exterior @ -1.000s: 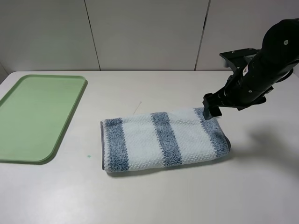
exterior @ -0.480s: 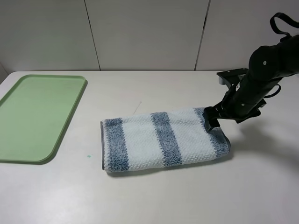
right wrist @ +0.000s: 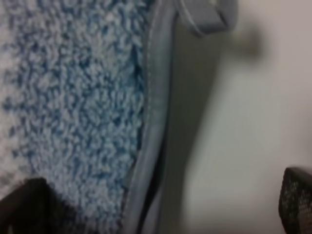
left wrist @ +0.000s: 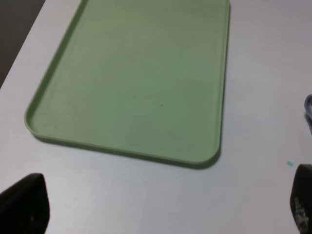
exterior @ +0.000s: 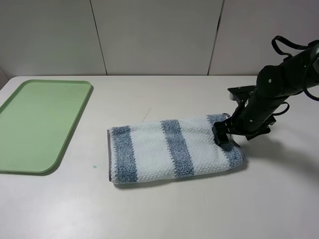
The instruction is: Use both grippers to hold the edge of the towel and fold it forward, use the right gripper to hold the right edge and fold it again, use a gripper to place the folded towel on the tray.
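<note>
Terry cloth in blue-grey and white stripes, the towel (exterior: 172, 149) lies doubled over once near the middle of the table (exterior: 159, 214), toward my right arm's side and well apart from the tray (exterior: 45, 124).

What has changed in the last second is the arm, not the cloth. The right gripper (exterior: 225, 133) hung above the towel's right end a moment ago; now it has dropped and drawn in until its tip sits at that end, touching or just above the pile — I cannot tell which from overhead. The towel itself has not shifted. In the right wrist view the edge of the towel (right wrist: 155, 112), the grey stitched binding, runs up between the two fingertips, with the loop tag (right wrist: 204, 14) beyond it. The pincer stands wide and holds nothing.

I read this as the first fold being finished and the second about to begin: the jaws straddle the right edge, and closing on the binding looks like the next thing needed. The layers are thick here, so I would want both caught together.

The left gripper (left wrist: 161, 207) is outside the overhead view. Its own camera looks down on the empty green tray, fingertips far apart at the frame corners, nothing between them.

The table is pale, matte and plain, with one tiny green speck (exterior: 94, 166) between tray and towel. Behind it stands a wall (exterior: 154, 35) of off-white panels with thin dark seams.
</note>
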Motion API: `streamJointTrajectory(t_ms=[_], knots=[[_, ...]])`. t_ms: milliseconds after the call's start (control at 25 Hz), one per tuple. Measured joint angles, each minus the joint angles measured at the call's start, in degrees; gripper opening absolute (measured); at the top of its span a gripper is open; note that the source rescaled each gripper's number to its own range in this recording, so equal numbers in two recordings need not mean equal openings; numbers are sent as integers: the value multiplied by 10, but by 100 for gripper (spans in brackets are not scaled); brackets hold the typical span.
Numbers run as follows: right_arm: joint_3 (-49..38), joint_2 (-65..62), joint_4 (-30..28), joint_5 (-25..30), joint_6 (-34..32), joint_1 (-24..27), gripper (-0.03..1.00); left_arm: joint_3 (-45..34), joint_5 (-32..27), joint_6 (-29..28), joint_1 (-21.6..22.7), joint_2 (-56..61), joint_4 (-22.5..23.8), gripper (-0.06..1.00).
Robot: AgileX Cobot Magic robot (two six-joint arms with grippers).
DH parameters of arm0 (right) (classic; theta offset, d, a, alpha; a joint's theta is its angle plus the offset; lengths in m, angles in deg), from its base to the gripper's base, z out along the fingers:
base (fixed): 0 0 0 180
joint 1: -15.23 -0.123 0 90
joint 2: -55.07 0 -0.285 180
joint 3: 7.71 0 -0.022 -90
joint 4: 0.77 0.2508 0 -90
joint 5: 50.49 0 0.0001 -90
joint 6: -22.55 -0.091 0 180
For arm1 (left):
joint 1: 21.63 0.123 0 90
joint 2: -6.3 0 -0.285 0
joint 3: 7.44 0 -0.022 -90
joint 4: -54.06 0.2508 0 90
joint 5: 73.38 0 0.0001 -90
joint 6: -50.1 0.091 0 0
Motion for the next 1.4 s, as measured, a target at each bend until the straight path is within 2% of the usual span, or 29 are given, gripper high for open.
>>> streamJointTrajectory(t_ms=[440,520,600,680,840,880,1160,1400], knots=[[5,17,1,2,13,0,100,0,0,-1,0,0,0,99],[5,17,1,3,13,0,97,0,0,-1,0,0,0,99],[6,17,4,3,14,-2,83,0,0,-1,0,0,0,99],[7,19,13,0,14,-3,64,0,0,-1,0,0,0,99],[7,19,37,-3,13,-8,17,0,0,-1,0,0,0,99],[7,19,40,-4,13,-8,8,0,0,-1,0,0,0,99],[7,10,36,-6,13,-8,6,0,0,-1,0,0,0,99],[0,-31,-6,7,9,7,6,0,0,-1,0,0,0,99]])
